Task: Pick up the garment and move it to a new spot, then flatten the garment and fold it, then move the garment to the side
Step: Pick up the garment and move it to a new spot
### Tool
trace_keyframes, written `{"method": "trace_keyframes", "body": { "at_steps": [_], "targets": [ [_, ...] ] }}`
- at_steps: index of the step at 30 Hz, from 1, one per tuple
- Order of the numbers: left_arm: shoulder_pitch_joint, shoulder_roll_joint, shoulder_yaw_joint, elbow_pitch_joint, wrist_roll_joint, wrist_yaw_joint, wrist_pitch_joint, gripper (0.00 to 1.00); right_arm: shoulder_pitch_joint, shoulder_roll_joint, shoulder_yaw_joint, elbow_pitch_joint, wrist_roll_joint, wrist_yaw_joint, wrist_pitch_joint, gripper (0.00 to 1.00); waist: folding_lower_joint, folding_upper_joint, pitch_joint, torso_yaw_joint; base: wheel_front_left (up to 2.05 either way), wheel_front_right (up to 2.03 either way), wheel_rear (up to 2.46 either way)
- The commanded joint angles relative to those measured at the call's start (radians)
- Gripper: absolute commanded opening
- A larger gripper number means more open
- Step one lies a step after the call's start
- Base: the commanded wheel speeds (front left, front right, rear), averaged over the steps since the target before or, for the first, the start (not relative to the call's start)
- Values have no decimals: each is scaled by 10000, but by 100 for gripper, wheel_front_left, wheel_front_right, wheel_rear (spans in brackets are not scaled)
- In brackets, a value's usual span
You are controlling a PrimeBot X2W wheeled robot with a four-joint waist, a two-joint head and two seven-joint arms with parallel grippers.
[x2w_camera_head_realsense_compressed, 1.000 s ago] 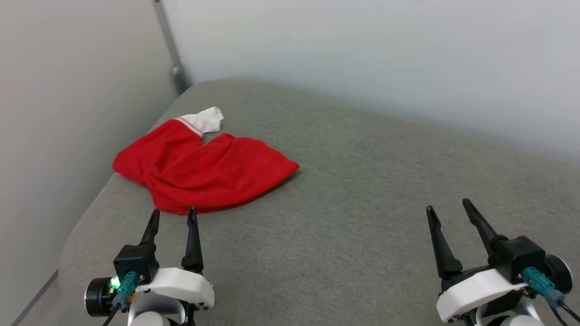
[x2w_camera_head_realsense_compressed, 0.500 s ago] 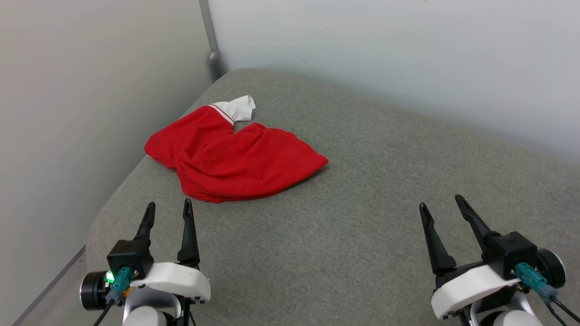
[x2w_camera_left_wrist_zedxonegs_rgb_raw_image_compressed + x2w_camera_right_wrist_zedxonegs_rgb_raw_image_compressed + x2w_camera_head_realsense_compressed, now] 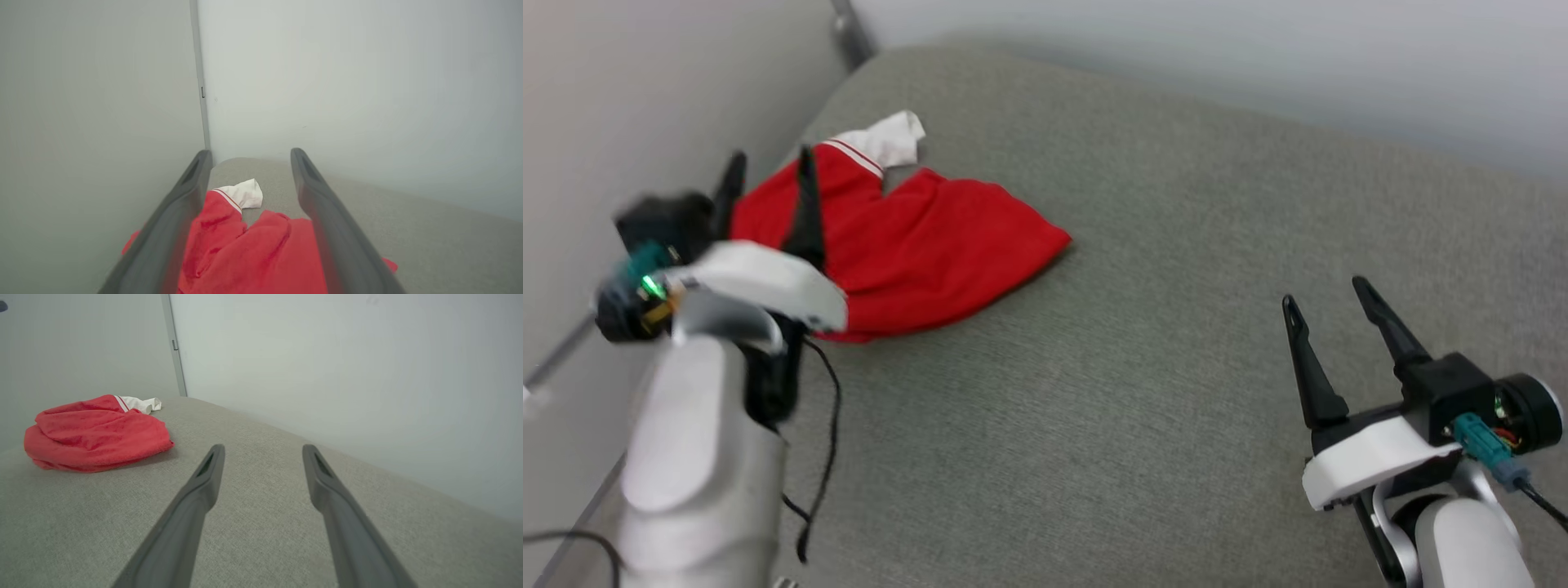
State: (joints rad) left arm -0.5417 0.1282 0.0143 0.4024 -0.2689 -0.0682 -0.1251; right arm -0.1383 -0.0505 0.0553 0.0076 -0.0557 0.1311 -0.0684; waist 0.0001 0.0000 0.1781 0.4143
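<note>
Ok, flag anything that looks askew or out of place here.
The bright red jersey T-shirt lies crumpled in a heap near the far left corner of the grey fabric surface, one white sleeve sticking out. Nothing else stands out.

Crumpled jersey garment [image 3: 931, 245]: plain bright red body, one short white sleeve [image 3: 890, 135], thin red-white striped trim [image 3: 854, 153] where the sleeve meets the red. Padded bench [image 3: 1143, 343] in fine woven fabric, heathered grey-green all over, no pattern; walls [image 3: 1176, 49] pale grey-white, corner strip [image 3: 849, 33] darker grey. Left claw [image 3: 772, 153] and right claw [image 3: 1325, 291]: long fingers [image 3: 1311, 367] matte black, wrist shell [image 3: 1364, 469] glossy white, teal plug [image 3: 1474, 437] on each, small green light [image 3: 649, 286] on the left one, black cable [image 3: 829, 441], silver-grey forearm [image 3: 694, 457].
</note>
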Motion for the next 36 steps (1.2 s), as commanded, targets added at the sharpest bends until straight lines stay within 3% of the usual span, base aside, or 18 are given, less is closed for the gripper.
{"method": "trace_keyframes", "body": {
  "at_steps": [1, 5, 6, 11, 16, 20, 21, 23, 24, 28, 36],
  "targets": [
    [-420, 200, 60, 178, -51, -67, 268, 100, -253, -13, 59, -41, -143, -7, 3, 100, -1, 0, 807, -635, 0, 0, 0],
    [-1651, 904, 180, 1132, -525, -284, 1942, 100, -635, -94, 138, -7, -223, -7, -97, 100, -1, 0, 1572, -1169, 0, 0, 0],
    [-2197, 1417, 198, 1893, -890, -417, 3449, 100, -862, -140, 148, 114, -216, -7, -194, 100, -1, 0, 2025, -1504, 0, 0, 0],
    [-2502, 2162, 249, 3075, -1503, -519, 6094, 100, -1176, -133, 240, 287, -183, -5, -344, 100, -1, 0, 2541, -1917, 0, 0, 0],
    [-2231, 2469, 253, 3891, -1982, -543, 7907, 100, -1350, -126, 319, 466, -96, -7, -466, 100, -1, 0, 2829, -2165, 0, 0, 0],
    [-1811, 2120, 295, 4431, -2447, -546, 8831, 100, -1436, -151, 322, 552, -84, -5, -526, 100, -1, 0, 2898, -2242, 0, 0, 0],
    [-1723, 2008, 278, 4528, -2528, -554, 9027, 89, -1443, -169, 315, 561, -97, -7, -531, 100, -1, 0, 2899, -2249, 0, 0, 0],
    [-1649, 1958, 272, 4476, -2567, -556, 8871, 25, -1487, -219, 282, 544, -117, -7, -522, 100, -1, 0, 2908, -2237, 0, 0, 0],
    [-1630, 1960, 271, 4454, -2546, -529, 8735, 0, -1501, -240, 268, 551, -114, -7, -520, 100, -1, 0, 2895, -2228, 0, 0, 0],
    [-1738, 2052, 247, 4218, -2358, -458, 7874, 0, -1388, -242, 215, 548, -177, -7, -497, 100, -1, 0, 2655, -2132, 0, 0, 0],
    [-2332, 2515, 182, 3363, -1434, 23, 4540, 0, -940, -145, 83, 772, -45, -7, -616, 100, -1, 0, 1483, -1819, 0, 0, 0]
  ]
}}
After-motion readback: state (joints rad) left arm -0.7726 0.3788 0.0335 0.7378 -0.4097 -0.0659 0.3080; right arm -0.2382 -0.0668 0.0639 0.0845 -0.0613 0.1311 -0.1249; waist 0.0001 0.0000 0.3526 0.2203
